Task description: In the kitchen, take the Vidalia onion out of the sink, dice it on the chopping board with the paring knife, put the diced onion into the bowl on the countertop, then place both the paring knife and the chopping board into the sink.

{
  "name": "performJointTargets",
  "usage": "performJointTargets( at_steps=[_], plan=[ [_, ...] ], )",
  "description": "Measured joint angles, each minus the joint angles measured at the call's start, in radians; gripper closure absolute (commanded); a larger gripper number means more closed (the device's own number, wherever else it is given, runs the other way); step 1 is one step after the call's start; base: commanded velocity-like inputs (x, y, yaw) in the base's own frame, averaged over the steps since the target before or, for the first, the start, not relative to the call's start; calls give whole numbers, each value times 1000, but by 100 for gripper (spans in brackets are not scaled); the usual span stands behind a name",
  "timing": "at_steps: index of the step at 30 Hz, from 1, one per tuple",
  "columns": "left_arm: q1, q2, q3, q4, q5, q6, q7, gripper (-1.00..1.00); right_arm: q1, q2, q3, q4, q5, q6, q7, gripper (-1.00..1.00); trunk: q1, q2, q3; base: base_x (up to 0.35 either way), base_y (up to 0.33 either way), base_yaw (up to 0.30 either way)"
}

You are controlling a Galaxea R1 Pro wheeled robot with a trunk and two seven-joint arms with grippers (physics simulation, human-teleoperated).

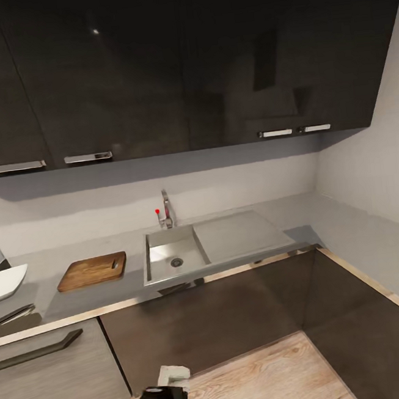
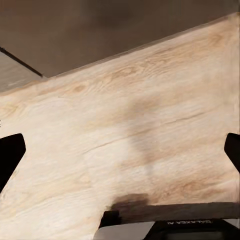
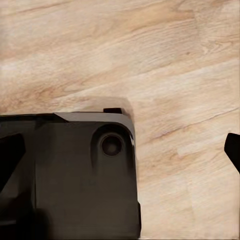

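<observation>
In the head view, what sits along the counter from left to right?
Bowl → chopping board → sink basin, with the tap behind it → drainboard.

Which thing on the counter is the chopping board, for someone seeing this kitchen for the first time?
Find the steel sink set in the grey countertop under the black upper cabinets. The chopping board lies flat just beside the basin, on the side away from the drainboard. It is the only brown wooden thing there.
</observation>
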Motion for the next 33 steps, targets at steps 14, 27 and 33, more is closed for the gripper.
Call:
performJointTargets(
  at_steps=[14, 27, 33],
  plan=[
    [-168, -37, -49, -695, -2, 441, 1, -100, 0, 1, -4, 20, -1, 11, 0, -100, 0, 0, 0, 0, 0, 0],
    [-787, -42, -45, -312, 29, 443, -1, -100, 0, 4, -4, 20, -3, 12, -3, -100, 0, 0, 0, 0, 0, 0],
    [-811, -38, -42, -132, 77, 445, -4, -100, 0, 5, -4, 20, -46, 12, -3, -100, 0, 0, 0, 0, 0, 0]
  ],
)
